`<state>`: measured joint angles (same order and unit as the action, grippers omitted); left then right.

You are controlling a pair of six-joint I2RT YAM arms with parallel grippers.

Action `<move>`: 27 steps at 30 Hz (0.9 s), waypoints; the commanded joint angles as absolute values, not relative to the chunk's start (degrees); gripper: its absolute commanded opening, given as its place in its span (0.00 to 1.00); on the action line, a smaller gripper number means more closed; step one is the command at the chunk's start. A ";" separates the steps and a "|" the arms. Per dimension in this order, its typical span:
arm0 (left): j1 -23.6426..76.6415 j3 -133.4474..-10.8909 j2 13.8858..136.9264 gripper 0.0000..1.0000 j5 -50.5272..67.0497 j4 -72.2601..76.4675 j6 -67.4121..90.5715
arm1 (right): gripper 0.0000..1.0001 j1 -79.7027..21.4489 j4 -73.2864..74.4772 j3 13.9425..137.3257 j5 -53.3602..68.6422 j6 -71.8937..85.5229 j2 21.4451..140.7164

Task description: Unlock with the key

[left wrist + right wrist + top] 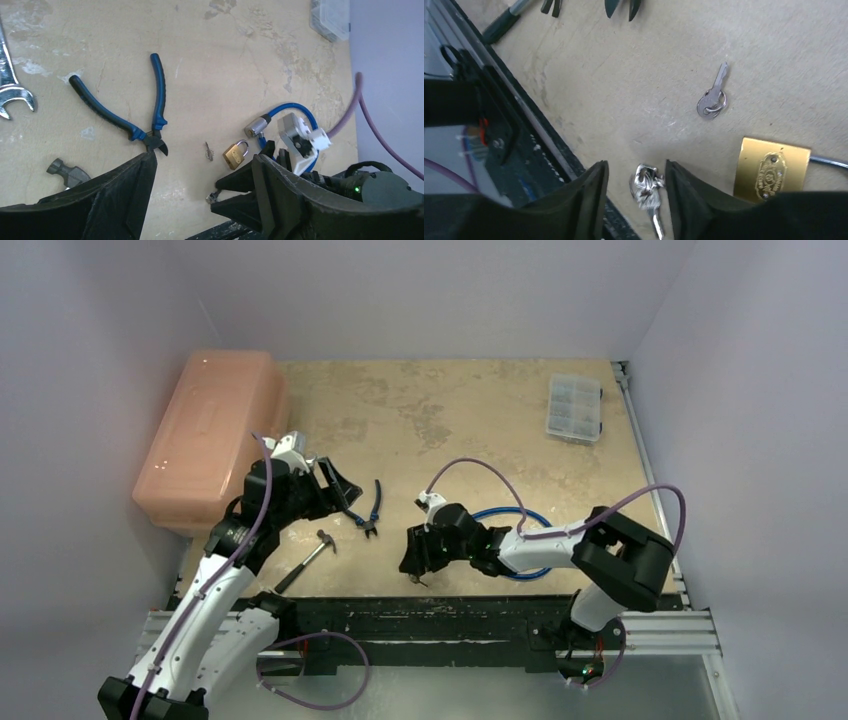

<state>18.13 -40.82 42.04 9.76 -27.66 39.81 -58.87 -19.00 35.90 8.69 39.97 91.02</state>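
Key [712, 97] lies flat on table [634, 75], ring through its head, near padlock [772, 170] but not touching it, blade pointing away from the lock. Padlock lies on its side. In the left wrist view its shackle looks seated, so judged locked. Second key [647, 192], silvery with a crumpled-looking head, lies nearer the table edge, between the fingers of right gripper [635, 165]. Jaws there are part open and straddle it with no squeeze visible; cannot tell whether either finger touches it. Left gripper [345, 490] hangs near pliers [135, 115], jaws spread wide, nothing in them. Progress: early. No key is lifted and none is in the keyhole. Left to do: close on a key, raise it, line blade with keyhole, insert, turn, free shackle. Padlock probably needs steadying by the left arm.
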 commanded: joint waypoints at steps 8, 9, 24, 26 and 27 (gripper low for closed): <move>18.12 -54.61 49.59 0.80 -6.75 -38.37 21.36 | 0.82 -59.33 -0.49 41.24 0.34 31.10 78.30; 18.22 -54.06 49.39 0.80 -8.35 -37.51 21.36 | 0.82 -59.33 2.65 41.97 -1.41 30.84 77.92; 18.19 -48.54 45.15 0.80 -13.03 -33.28 21.64 | 0.74 -69.69 17.46 48.11 -13.35 38.47 83.83; 18.19 -48.52 44.66 0.80 -13.41 -33.28 21.62 | 0.71 -70.97 17.65 48.99 -13.82 38.05 85.89; 18.19 -48.45 44.43 0.81 -13.63 -33.27 21.62 | 0.70 -71.46 17.73 49.42 -14.14 37.77 86.88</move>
<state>18.13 -48.80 45.71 -11.53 -35.11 22.85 -69.60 15.66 46.15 -10.02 37.08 84.03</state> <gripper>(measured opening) 0.803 0.723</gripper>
